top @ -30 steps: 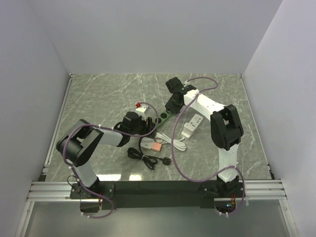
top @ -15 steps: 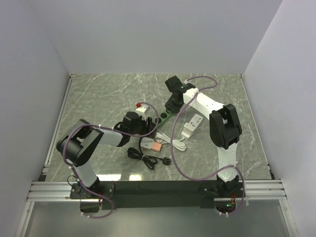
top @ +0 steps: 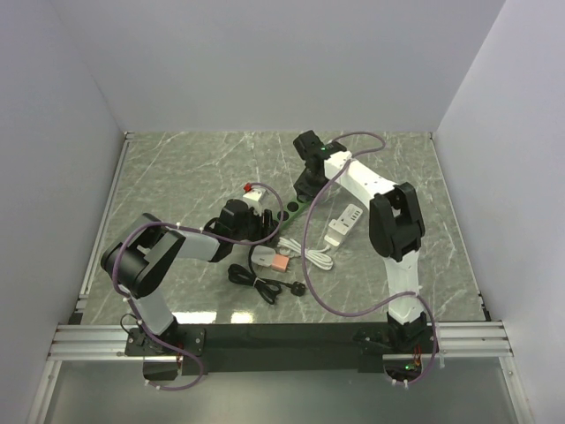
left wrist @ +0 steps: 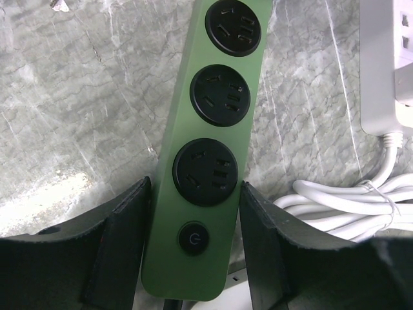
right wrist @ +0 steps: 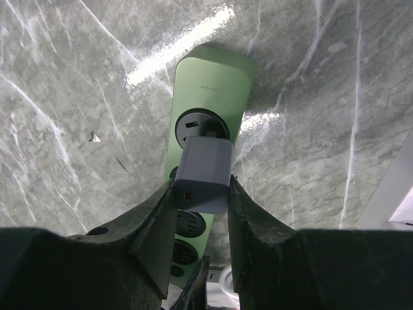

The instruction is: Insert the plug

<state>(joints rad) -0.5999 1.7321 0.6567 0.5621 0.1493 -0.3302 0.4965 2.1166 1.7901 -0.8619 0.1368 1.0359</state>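
Note:
A green power strip (left wrist: 213, 123) with black round sockets lies on the marble table. My left gripper (left wrist: 195, 194) is shut on its button end, one finger (left wrist: 122, 245) pressed to each long side. In the right wrist view my right gripper (right wrist: 201, 183) is shut on a grey block plug (right wrist: 203, 171). The plug sits over the end socket (right wrist: 197, 123) of the green power strip (right wrist: 210, 77), its front at the socket face; the prongs are hidden. From above, the right gripper (top: 305, 187) is at the strip's far end (top: 290, 210) and the left gripper (top: 263, 230) at its near end.
A white power strip (top: 344, 223) lies to the right of the green one, its coiled white cord (top: 316, 256) beside it. A pink adapter (top: 281, 262) and a black cable with a plug (top: 260, 281) lie nearer the bases. A small red and white part of the left gripper's camera mount shows from above.
The right arm's elbow and forearm have swung slightly left, while its gripper stays over the strip's far end. The left arm has not visibly moved.

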